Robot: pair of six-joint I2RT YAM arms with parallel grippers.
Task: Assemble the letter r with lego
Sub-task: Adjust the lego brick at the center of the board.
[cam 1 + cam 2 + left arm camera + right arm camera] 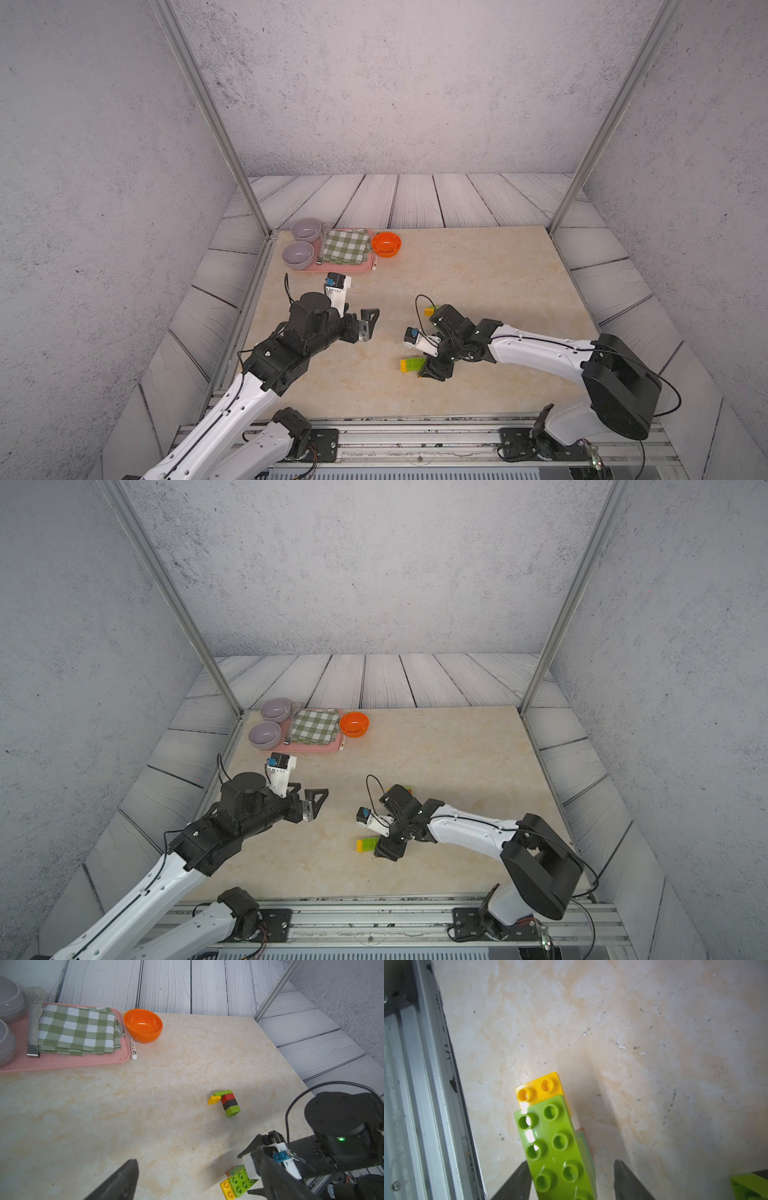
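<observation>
Right gripper (571,1162) straddles the lime brick (550,1142) on the table (478,270). I read the jaws half-wide, touching one side, gap on the other. Yellow brick (538,1088) joined at its end. Left gripper (368,324) wide, empty.

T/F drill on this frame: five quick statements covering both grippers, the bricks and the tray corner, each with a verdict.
1. The left gripper holds a brick. False: it hangs open and empty above the table.
2. The right gripper straddles the long lime brick. True.
3. A yellow brick sits at the end of the long lime brick. True.
4. The orange bowl has bricks in it. False: it is empty.
5. The checked cloth lies on the pink tray. True.
</observation>
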